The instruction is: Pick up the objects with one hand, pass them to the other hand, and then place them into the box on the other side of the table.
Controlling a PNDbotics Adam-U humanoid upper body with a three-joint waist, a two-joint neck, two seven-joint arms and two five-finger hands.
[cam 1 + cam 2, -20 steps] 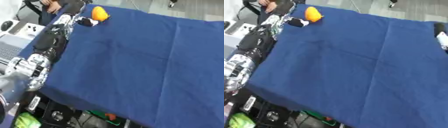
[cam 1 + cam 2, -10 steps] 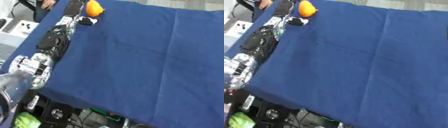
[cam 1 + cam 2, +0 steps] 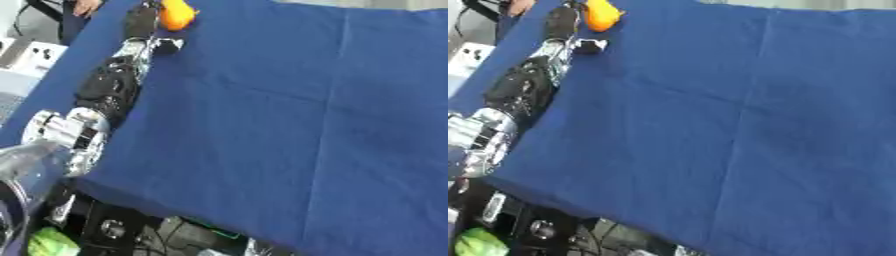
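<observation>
Orange object (image 3: 176, 14) sits way up at the far left of the blue tablecloth (image 3: 306, 125), right against the left hand (image 3: 142, 20). Can't really tell whether the fingers are curled round it or just touching. The black and silver left arm (image 3: 105, 90) stretches along the cloth's left edge.

Along the table's left edge the left arm (image 3: 109, 87) is seen, built of a bulky black forearm casing between silver metal joints. A ribbed silver cylinder (image 3: 66, 131) forms the elbow. The left hand (image 3: 140, 21) is black, with a silver wrist section (image 3: 131, 49).
</observation>
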